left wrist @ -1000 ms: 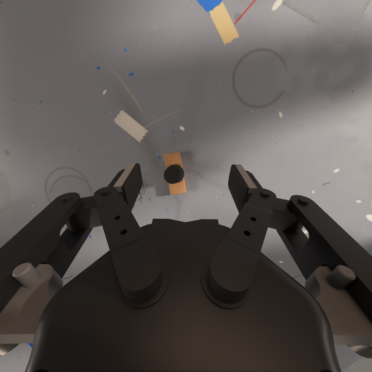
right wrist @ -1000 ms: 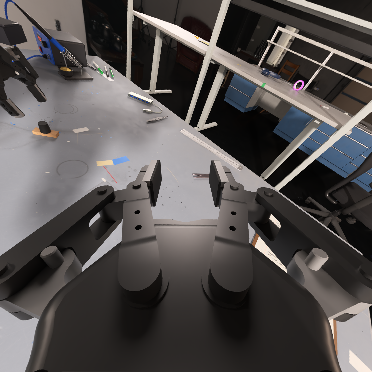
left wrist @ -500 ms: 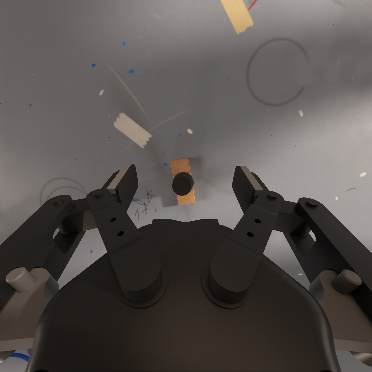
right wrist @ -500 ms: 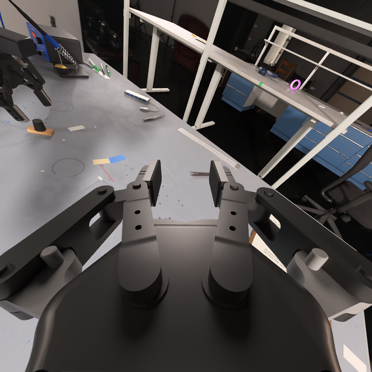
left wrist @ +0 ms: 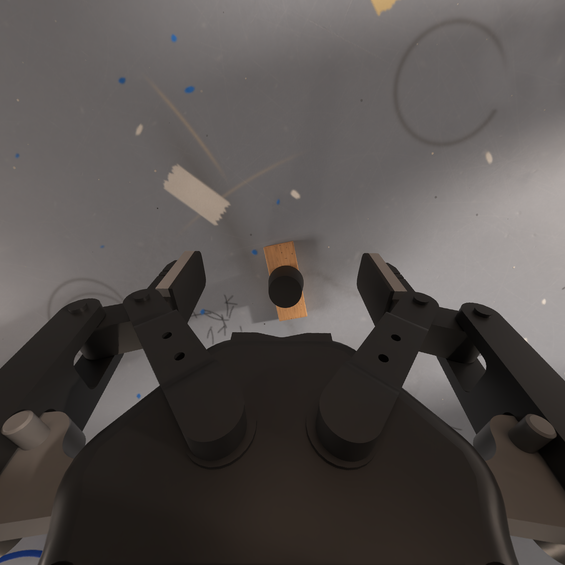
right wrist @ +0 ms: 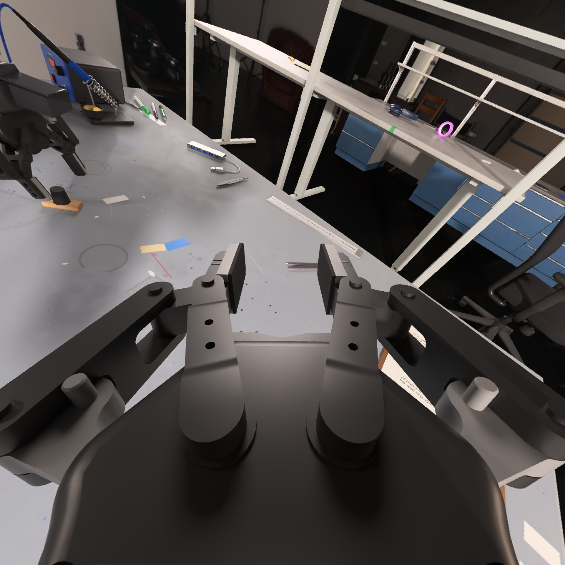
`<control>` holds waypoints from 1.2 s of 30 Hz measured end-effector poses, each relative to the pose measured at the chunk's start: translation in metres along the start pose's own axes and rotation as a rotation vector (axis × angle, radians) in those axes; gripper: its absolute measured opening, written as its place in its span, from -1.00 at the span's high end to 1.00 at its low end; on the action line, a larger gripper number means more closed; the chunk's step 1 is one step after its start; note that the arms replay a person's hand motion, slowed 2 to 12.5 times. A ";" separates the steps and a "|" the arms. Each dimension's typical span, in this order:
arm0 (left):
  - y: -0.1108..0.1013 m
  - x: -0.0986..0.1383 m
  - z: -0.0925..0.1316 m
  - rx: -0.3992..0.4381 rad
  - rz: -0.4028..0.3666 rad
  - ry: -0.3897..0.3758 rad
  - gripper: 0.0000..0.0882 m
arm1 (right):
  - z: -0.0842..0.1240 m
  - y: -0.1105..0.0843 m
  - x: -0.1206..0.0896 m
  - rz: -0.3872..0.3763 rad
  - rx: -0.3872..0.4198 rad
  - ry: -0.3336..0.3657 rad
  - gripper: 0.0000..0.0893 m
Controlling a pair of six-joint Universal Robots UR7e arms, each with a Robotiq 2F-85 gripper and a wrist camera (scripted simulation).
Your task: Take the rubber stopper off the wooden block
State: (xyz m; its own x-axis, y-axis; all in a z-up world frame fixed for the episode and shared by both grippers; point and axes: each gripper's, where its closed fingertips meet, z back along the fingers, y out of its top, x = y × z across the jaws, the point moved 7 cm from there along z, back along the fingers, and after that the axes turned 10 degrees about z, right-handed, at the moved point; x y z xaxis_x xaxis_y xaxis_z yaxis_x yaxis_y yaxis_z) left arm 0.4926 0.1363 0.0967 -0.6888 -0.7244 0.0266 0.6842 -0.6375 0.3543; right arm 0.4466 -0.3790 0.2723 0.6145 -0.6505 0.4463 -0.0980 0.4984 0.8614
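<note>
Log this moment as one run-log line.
left hand: open above rubber stopper | stopper on wooden block | right hand: open, idle

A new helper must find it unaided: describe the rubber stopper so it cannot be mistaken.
On the grey workbench, in front of the soldering station, lies a small wooden block. The rubber stopper stands upright on it, beneath the open left gripper. It is the only black tapered plug there; the pale tape strip beside it is flat.

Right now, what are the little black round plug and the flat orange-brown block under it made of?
The black round plug looks like matte rubber: dull, with no shine. The flat orange-brown block looks like unpainted wood: faint grain lines and specks show on its top.
</note>
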 end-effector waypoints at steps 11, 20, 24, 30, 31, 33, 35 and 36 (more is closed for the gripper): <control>-0.001 -0.004 -0.010 -0.034 0.007 -0.014 -0.94 | 0.004 -0.001 0.004 -0.014 0.011 -0.006 0.03; -0.001 -0.005 -0.016 -0.044 0.016 -0.022 -0.94 | 0.008 -0.002 0.008 -0.027 0.019 -0.013 0.04; -0.001 -0.006 -0.017 -0.044 0.021 -0.025 -0.90 | 0.010 -0.003 0.009 -0.032 0.022 -0.015 0.04; 0.000 -0.007 -0.018 -0.032 0.030 -0.024 -0.75 | 0.012 -0.004 0.011 -0.040 0.025 -0.016 0.05; 0.000 -0.007 -0.018 -0.028 0.031 -0.024 -0.72 | 0.012 -0.004 0.011 -0.041 0.025 -0.016 0.05; 0.001 -0.007 -0.018 -0.021 0.033 -0.024 -0.64 | 0.013 -0.004 0.012 -0.044 0.026 -0.016 0.05; 0.001 -0.008 -0.018 -0.014 0.034 -0.024 -0.58 | 0.014 -0.005 0.012 -0.046 0.026 -0.016 0.05; 0.001 -0.008 -0.018 -0.011 0.036 -0.024 -0.57 | 0.014 -0.005 0.013 -0.047 0.027 -0.016 0.05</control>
State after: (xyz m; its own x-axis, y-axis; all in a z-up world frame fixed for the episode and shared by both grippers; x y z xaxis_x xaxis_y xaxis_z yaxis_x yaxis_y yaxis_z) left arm 0.5031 0.1362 0.0801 -0.6695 -0.7403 0.0617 0.7109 -0.6144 0.3423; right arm 0.4439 -0.3978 0.2772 0.6060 -0.6820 0.4093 -0.0904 0.4522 0.8873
